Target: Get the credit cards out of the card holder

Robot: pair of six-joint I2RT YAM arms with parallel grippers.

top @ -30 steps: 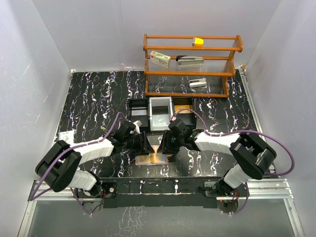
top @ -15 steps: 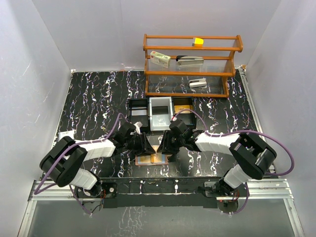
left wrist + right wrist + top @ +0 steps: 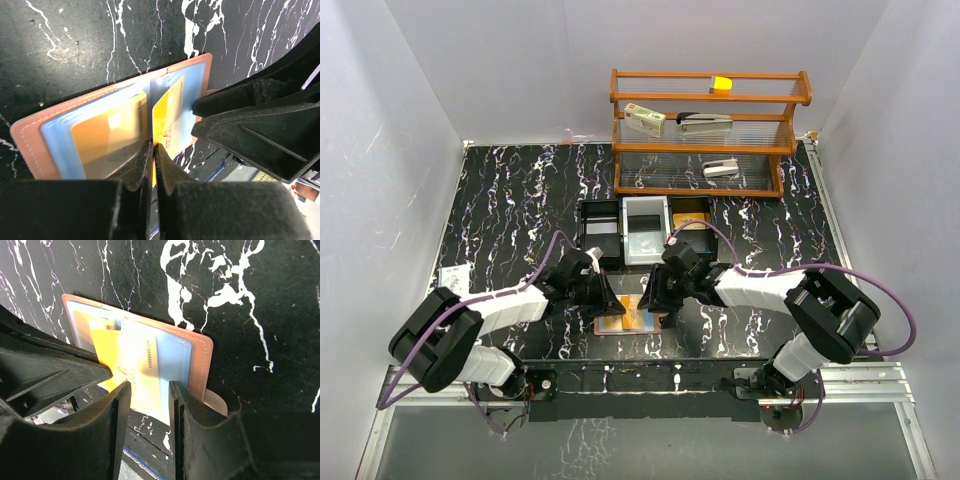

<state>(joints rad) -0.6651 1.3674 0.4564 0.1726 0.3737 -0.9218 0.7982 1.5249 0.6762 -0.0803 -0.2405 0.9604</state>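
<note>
**Top external view.** The card holder [image 3: 620, 324] is found lying open on the black marbled table [image 3: 510, 200], near the front edge and between the two arms. The left gripper [image 3: 607, 297] and the right gripper [image 3: 655, 297] are lowered onto it from opposite sides. Their jaw state cannot be judged from this height. A black tray [image 3: 602, 222] is noted behind them, and a wooden shelf [image 3: 710, 100] at the far edge.

**Left wrist view.** The left gripper's jaws are seen pressed together on the near edge of the yellow card [image 3: 167, 112]. This card is tilted and partly drawn out of the pale blue pocket on the right half of the holder. An orange card [image 3: 105, 137] is seated under the clear pocket on the left half. The right gripper's fingertips are placed at the holder's right edge.

**Right wrist view.** The right gripper's jaws are held apart. The yellow card and the pale inner pocket are visible in the gap between them. Contact with the holder cannot be confirmed. The holder's salmon border and snap tab are visible to the right of the fingers.
</note>
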